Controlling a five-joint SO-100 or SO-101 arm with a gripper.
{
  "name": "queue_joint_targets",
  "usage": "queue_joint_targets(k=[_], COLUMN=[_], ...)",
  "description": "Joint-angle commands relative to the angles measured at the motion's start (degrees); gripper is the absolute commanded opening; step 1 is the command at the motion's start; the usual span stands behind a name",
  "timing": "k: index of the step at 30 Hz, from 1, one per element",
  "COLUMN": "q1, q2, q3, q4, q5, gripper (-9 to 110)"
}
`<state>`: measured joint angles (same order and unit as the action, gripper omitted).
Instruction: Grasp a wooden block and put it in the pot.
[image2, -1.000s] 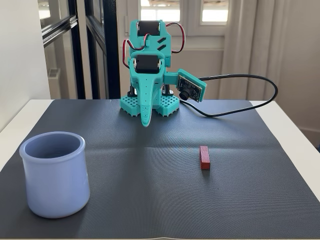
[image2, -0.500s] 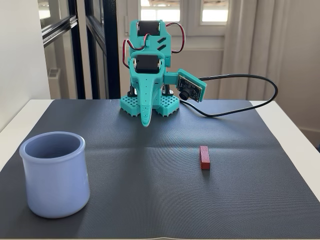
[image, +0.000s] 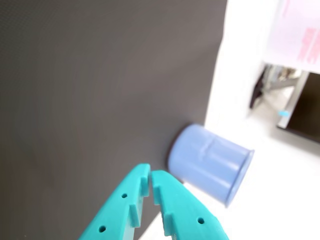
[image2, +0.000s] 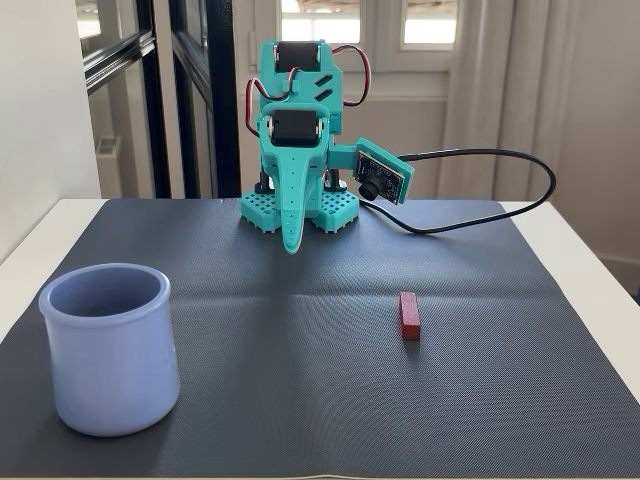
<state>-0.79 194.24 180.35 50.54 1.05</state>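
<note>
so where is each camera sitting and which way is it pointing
Wrist view: rides on the arm just behind the teal gripper, looking past its shut fingertips, which rise from the bottom edge, at the dark mat and the lavender-blue pot; the picture appears tilted.
Fixed view: stands at the table's front, facing the folded teal arm head-on, with the gripper pointing down, the wrist camera at its side and the wooden block lying right of centre.
Shared: pot, mat and gripper show in both.

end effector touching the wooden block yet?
Apart. The fixed view shows the end effector near the arm's base at the back of the mat, with a wide stretch of bare mat between it and the wooden block.
</note>
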Motion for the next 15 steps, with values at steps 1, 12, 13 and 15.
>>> queue_joint_targets(k=[1, 12, 13, 15], q1=[-0.88, -5.36, -5.36, -5.45], q2=[0.26, 0.26, 0.18, 0.09], q3=[-0.44, -13.97, -16.0, -20.21], q4=[-0.53, 4.75, 6.77, 11.34], q5=[0.26, 5.54, 5.54, 5.71], gripper=[0, 1, 3, 7])
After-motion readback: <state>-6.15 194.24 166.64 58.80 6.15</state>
